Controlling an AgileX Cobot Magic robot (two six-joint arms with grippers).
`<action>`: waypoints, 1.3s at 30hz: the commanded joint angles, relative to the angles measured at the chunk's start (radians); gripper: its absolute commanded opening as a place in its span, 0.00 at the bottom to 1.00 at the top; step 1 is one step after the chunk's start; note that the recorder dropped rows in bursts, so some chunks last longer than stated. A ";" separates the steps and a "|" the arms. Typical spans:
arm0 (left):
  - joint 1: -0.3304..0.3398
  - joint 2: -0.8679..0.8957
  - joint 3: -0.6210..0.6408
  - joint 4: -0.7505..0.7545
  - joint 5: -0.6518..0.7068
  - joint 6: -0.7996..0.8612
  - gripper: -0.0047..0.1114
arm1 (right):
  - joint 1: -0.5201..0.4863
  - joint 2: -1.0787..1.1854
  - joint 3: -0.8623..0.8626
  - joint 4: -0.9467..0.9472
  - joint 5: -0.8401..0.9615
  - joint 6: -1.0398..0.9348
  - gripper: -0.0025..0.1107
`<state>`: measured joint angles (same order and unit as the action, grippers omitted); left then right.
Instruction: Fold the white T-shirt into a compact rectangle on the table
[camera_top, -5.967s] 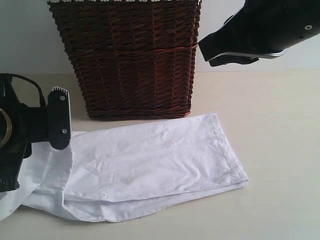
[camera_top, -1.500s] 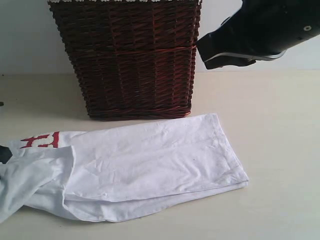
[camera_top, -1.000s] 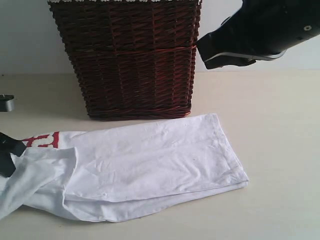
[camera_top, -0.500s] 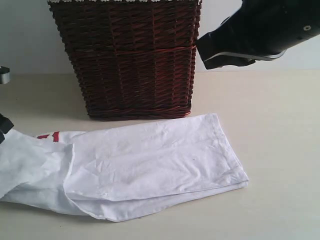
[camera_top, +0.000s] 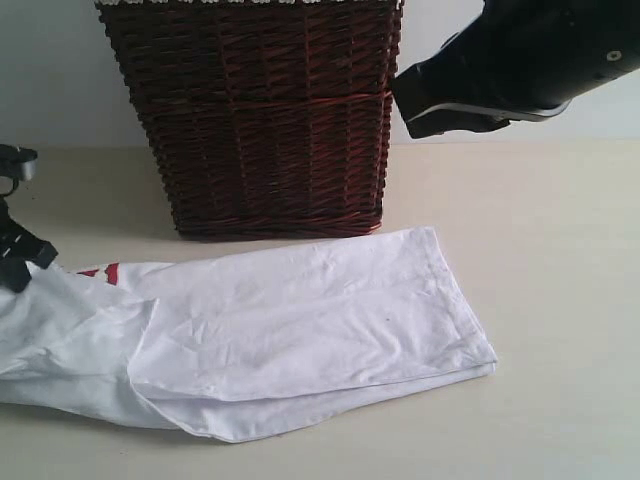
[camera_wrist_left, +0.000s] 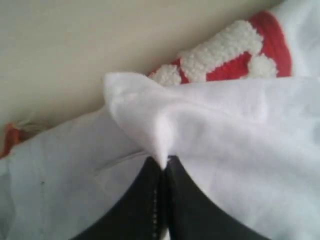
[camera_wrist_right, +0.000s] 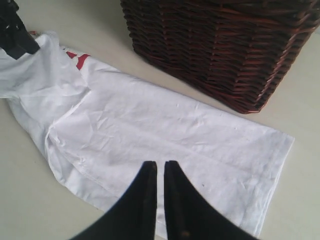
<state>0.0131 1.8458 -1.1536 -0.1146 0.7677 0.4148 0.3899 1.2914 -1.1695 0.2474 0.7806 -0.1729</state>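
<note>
The left pincer (camera_wrist_left: 163, 162) is pinching a white T-shirt (camera_top: 300, 320) fold; the right pincer (camera_wrist_right: 160, 167) is hovering closed, empty.

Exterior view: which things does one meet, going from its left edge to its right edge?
The left pincer → wicker basket → right arm. The white T-shirt spreads across below most of them, so it is left out.

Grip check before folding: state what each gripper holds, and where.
Left gripper pinches a fabric peak of the white T-shirt near its red lettering; right gripper holds nothing.
</note>
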 joint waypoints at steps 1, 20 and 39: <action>-0.002 -0.133 -0.010 -0.001 -0.008 -0.035 0.20 | -0.005 0.000 -0.008 0.005 -0.013 -0.010 0.09; -0.107 -0.193 0.352 0.130 0.008 -0.180 0.06 | -0.005 0.000 -0.008 0.007 0.001 -0.010 0.09; -0.102 -0.088 0.299 0.395 0.097 -0.381 0.04 | -0.005 0.157 0.006 -0.180 0.002 0.101 0.02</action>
<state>-0.0901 1.7977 -0.8458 0.2652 0.8717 0.0519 0.3899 1.3662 -1.1695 0.1320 0.7818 -0.1300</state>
